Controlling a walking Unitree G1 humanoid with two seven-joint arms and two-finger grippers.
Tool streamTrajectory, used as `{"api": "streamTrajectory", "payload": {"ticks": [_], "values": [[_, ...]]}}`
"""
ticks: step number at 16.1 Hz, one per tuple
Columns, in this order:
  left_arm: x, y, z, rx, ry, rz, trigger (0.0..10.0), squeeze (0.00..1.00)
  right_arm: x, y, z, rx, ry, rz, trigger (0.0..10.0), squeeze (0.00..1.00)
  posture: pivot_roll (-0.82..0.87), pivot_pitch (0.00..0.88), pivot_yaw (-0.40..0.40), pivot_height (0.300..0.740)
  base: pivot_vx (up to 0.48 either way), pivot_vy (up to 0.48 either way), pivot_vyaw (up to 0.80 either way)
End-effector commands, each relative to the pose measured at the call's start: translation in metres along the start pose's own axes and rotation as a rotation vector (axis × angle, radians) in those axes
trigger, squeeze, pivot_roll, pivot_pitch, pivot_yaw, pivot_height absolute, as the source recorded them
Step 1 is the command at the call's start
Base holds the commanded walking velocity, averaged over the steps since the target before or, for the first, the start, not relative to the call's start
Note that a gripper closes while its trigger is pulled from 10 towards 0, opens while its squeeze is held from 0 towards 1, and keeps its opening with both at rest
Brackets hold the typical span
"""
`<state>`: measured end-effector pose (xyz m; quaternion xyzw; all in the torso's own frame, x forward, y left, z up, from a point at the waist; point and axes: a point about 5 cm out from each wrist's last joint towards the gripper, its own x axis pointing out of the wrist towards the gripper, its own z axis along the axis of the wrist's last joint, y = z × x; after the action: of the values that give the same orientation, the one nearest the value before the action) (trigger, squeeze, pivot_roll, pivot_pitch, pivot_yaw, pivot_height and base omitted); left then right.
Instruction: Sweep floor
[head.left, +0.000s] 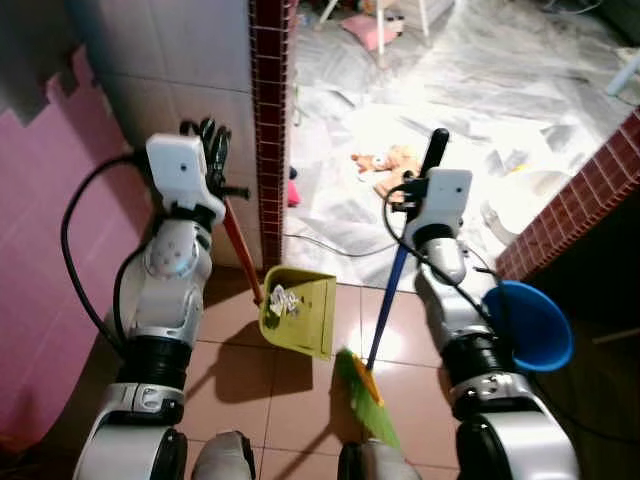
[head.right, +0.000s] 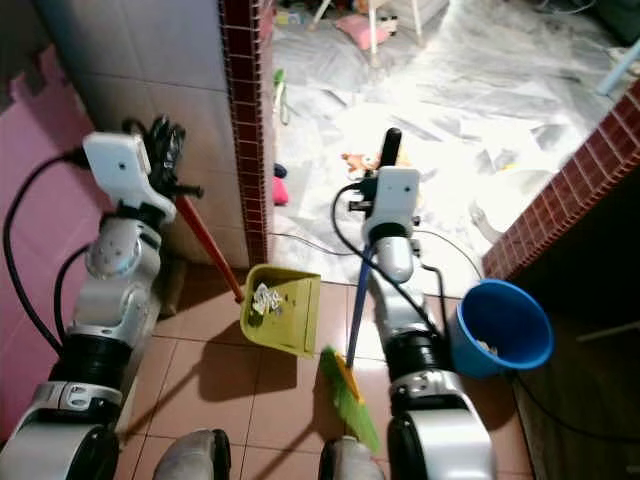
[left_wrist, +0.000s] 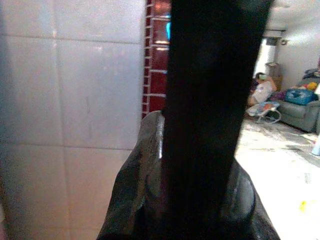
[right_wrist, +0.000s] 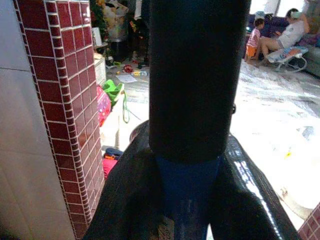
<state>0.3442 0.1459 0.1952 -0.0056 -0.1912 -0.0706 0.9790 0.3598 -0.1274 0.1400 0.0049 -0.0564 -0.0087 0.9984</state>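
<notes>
**Both end effectors clamped: dustpan on left, broom on right**

Left end effector is clenched on the top of the red handle of the dustpan, close to the white tiled wall. Handle slopes down to the yellow-green pan, which rests on the brown tile floor just below the dark red brick pillar. Small heap of pale debris sits in the pan near the handle end.

Right end effector grips the broom high up, at its black top w/ blue shaft below. Shaft runs down to green bristles, touching the floor just beside the pan's open edge, in front of the robot's right leg.

Blue bucket stands on the floor beside the right arm, near a low brick wall. Beyond the pillar, bright floor w/ a stuffed toy and scattered items. Pink wall panel at far left. In right wrist view, people sit by a sofa, far off.
</notes>
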Motion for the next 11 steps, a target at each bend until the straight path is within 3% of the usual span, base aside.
{"api": "streamTrajectory", "payload": {"ticks": [1,3,5,8,11], "values": [[0.008,-0.009,0.018,0.012,-0.066,-0.034,10.0,0.00,0.002,0.001,0.003,0.028,-0.019,-0.017,10.0,0.00,-0.02,0.000,-0.032,0.740,0.000,0.000,0.00],[0.000,-0.013,0.016,0.029,-0.055,-0.032,10.0,0.00,0.005,0.006,0.015,0.055,-0.068,-0.039,10.0,0.00,-0.01,0.000,-0.003,0.740,0.000,0.000,0.00],[-0.007,-0.012,0.015,0.024,-0.038,-0.013,10.0,0.00,0.005,0.008,0.027,0.021,-0.111,0.002,10.0,0.00,-0.02,0.001,-0.012,0.740,0.000,0.000,-0.27],[-0.017,-0.008,0.006,-0.039,0.009,0.046,10.0,0.00,0.002,-0.005,0.028,0.016,-0.118,-0.002,10.0,0.00,-0.03,0.000,-0.033,0.740,0.000,0.000,-0.80],[-0.023,0.001,0.004,-0.078,0.042,0.082,10.0,0.00,-0.004,-0.028,0.020,0.011,-0.101,-0.071,10.0,0.00,-0.03,0.000,-0.020,0.740,0.000,0.000,-0.80]]}}
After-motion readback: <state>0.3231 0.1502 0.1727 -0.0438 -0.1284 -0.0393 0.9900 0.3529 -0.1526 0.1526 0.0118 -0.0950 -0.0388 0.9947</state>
